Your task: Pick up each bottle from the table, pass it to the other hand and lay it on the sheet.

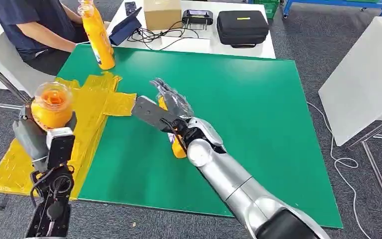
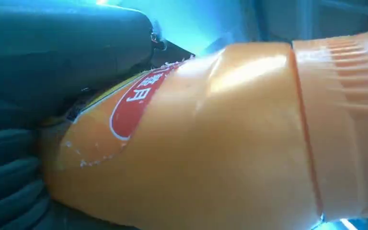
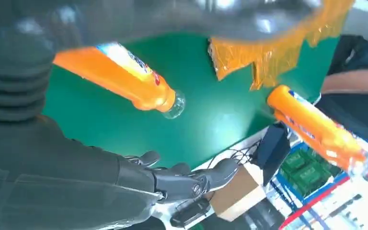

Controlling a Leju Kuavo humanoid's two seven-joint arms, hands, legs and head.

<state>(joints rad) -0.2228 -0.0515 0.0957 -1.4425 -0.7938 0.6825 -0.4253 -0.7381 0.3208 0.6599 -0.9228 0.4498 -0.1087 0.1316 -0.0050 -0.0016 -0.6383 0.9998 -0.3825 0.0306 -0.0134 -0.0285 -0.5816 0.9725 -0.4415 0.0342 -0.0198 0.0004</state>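
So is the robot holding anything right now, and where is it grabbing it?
Yes. The left hand holds an orange bottle around its body, upright. The right hand holds nothing, its fingers spread above the green table.

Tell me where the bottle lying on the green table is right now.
In the head view the lying bottle rests on the green table mid-left, tucked under the right arm just behind the open right hand, right of the yellow sheet.
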